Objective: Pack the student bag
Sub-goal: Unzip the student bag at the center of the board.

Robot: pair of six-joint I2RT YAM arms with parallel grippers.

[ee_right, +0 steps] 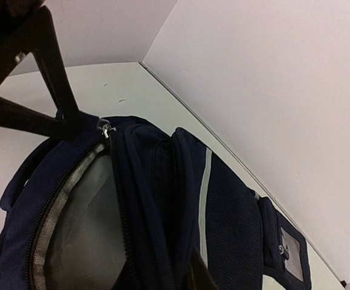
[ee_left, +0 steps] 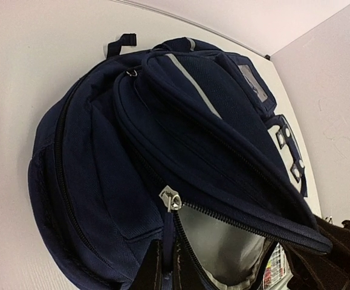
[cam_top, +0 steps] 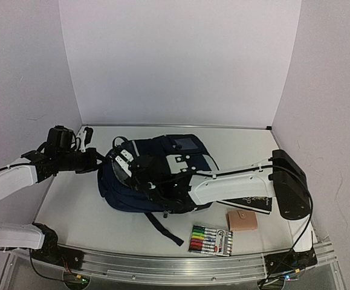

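The student bag (cam_top: 160,148) lies on its back in the middle of the white table (cam_top: 72,211), its top turned toward my left arm; it is soft, rounded navy fabric with a coarse weave, a pale grey stripe (ee_right: 205,199) down the front and light patches near the base. My left gripper (cam_top: 101,160) is pressed together on the navy pull tab hanging from the metal zip slider; I judge this lifts the edge so the mouth gapes. The main zip is open, showing smooth grey lining (ee_right: 84,223). My right gripper (cam_top: 125,164) hangs over the opening, close against the bag's front flap; whether its jaws have closed on the fabric I cannot tell. Near my right arm's base lie a flat pack of coloured markers (cam_top: 211,240) and a small tan pouch (cam_top: 242,220), not yet packed.
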